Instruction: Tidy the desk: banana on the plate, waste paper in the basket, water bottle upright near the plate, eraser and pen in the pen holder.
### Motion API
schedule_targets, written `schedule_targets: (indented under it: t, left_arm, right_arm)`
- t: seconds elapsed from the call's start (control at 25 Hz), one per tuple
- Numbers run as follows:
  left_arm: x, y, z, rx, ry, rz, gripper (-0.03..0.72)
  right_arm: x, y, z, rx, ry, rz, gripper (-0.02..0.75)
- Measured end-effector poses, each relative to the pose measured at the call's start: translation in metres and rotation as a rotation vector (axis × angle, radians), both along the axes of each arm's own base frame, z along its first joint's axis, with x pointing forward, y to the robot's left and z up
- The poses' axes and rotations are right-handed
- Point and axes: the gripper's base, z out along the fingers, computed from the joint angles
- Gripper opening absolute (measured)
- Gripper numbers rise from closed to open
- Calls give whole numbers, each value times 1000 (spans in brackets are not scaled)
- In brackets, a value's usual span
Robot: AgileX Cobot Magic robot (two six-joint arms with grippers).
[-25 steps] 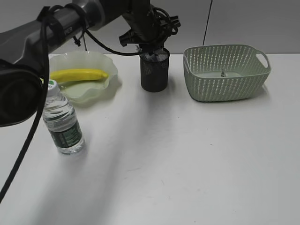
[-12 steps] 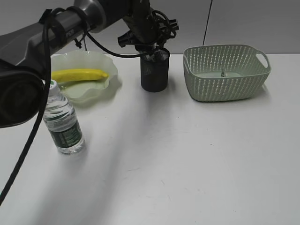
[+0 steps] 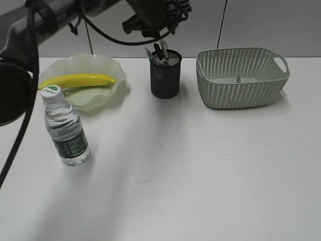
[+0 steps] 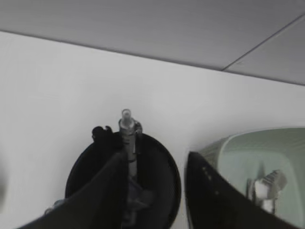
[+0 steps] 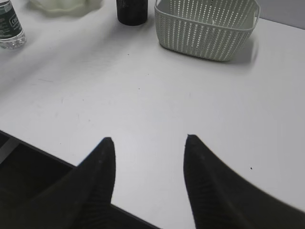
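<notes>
The left tool [image 4: 152, 191] hung above the pen holder [image 3: 165, 74], jaws apart and empty, a pen [image 4: 127, 138] upright between them. The right tool [image 5: 148, 143] stood open, empty, over the counter [image 5: 157, 100].

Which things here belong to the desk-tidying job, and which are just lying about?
Belonging to the job:
banana
plate
water bottle
pen holder
pens
basket
waste paper, in the basket

Just lying about:
nothing loose on the desk
</notes>
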Motion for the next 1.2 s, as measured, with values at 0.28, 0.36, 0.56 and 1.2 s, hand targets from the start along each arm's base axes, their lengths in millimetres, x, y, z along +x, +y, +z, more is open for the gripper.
schedule_targets:
  t: [0.28, 0.36, 0.56, 1.2]
  left_arm:
    - [-27, 21, 80, 46, -44, -35, 306]
    - [-38, 29, 97, 106, -30, -64, 306]
    - [-63, 49, 148, 194, -105, -145, 306]
    - [-170, 92, 279, 182, -387, -311, 258]
  right_arm:
    - [0, 0, 0, 0, 0, 0, 381]
    - [0, 0, 0, 0, 0, 0, 381]
    - [0, 0, 0, 0, 0, 0, 381]
    - [0, 0, 0, 0, 0, 0, 381]
